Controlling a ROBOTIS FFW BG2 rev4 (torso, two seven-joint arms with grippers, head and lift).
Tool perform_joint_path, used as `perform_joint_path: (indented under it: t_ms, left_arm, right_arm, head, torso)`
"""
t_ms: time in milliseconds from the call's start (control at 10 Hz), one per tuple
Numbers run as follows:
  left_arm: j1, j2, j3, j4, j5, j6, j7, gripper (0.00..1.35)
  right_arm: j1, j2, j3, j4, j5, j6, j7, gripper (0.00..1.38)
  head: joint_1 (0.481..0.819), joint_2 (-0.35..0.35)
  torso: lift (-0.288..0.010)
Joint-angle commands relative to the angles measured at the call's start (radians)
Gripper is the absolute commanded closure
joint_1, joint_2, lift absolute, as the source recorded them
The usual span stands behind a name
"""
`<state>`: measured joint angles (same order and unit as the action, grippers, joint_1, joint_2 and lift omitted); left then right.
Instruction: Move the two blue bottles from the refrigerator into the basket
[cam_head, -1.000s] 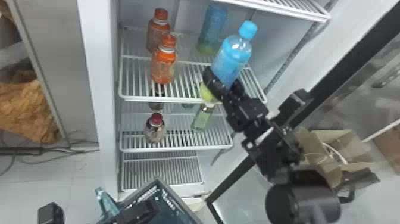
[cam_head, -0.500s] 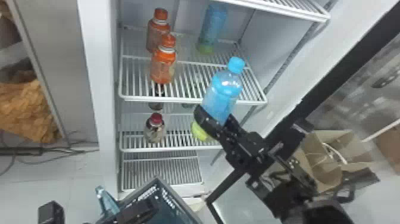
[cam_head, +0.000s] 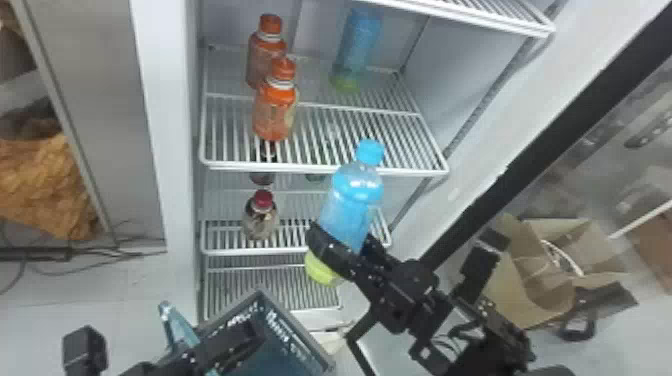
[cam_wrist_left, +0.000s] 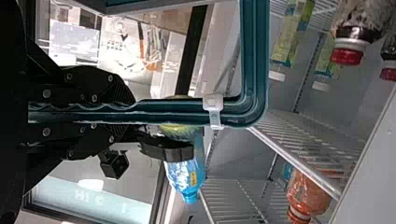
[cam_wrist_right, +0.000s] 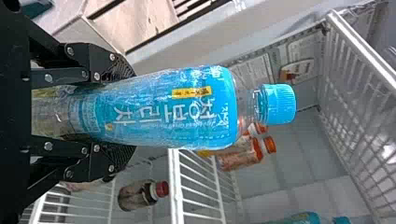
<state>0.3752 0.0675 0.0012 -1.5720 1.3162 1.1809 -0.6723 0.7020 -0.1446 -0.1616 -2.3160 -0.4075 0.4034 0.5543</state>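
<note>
We're going with the refrigerator (cam_head: 172, 150) as landmark. The right gripper (cam_wrist_right: 123, 114) is pinching the first blue bottle (cam_head: 350, 205) low on its body, cap up and leaning, in front of the refrigerator's shelves. The left gripper (cam_wrist_left: 133, 109) is clamping the rim of the basket (cam_head: 299, 330), which is sitting low in front of the refrigerator's opening. The second blue bottle (cam_head: 357, 45) is standing at the back of the refrigerator's upper visible shelf (cam_head: 320, 170). On handling, we're guessing a moderately heavy bottle if full, with thin plastic that is giving under a hard squeeze and a label that is probably slippery when cold; hardly fragile. We're preferring a hold around mid-body, since this low one is leaving weight above the fingers and could be letting the bottle tip. We're judging the step as carrying bottle one over to the basket, so next it is needing a lowering past the rim without knocking it. Counting now: we're getting two blue bottles, one basket, two orange bottles (cam_head: 275, 115) on the same refrigerator shelf as the second blue one, two red-capped bottles (cam_wrist_left: 348, 56) inside the refrigerator, two green-labelled bottles (cam_wrist_left: 292, 37) inside it too, and one cardboard box (cam_head: 525, 285) lying outside, beyond the refrigerator's right side. More bottles are perhaps hiding under the shelf; we aren't able to tell.
</note>
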Motion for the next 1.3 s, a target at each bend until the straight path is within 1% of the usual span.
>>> perform_joint_path:
  t_ms: [0, 300, 700, 1100, 1200]
  left_arm:
    - [-0.022, 0.0, -0.021, 0.0, 0.012, -0.01, -0.001, 1.2]
    - [-0.046, 0.0, -0.051, 0.0, 0.032, -0.032, -0.009, 1.2]
    - [-0.068, 0.0, -0.067, -0.002, 0.042, -0.045, -0.015, 1.2]
    - [-0.076, 0.0, -0.069, -0.002, 0.046, -0.054, -0.015, 1.2]
    - [-0.076, 0.0, -0.069, 0.0, 0.046, -0.054, -0.013, 1.2]
  right_arm:
    - [0.027, 0.0, -0.002, -0.019, 0.001, 0.026, 0.009, 1.28]
    - [0.071, 0.011, -0.016, -0.039, 0.001, 0.075, 0.026, 1.28]
    - [0.096, 0.011, -0.016, -0.054, -0.009, 0.149, 0.049, 1.28]
    - [0.103, 0.004, -0.006, -0.049, -0.021, 0.222, 0.067, 1.28]
    - [0.103, 0.004, -0.008, -0.044, -0.021, 0.237, 0.07, 1.19]
  head:
    - [0.695, -0.342]
    - [0.695, -0.35]
    - [0.695, -0.35]
    - [0.695, -0.35]
    - [0.695, -0.35]
  torso:
    - [-0.01]
    - [-0.01]
    - [-0.01]
    - [-0.01]
    - [-0.01]
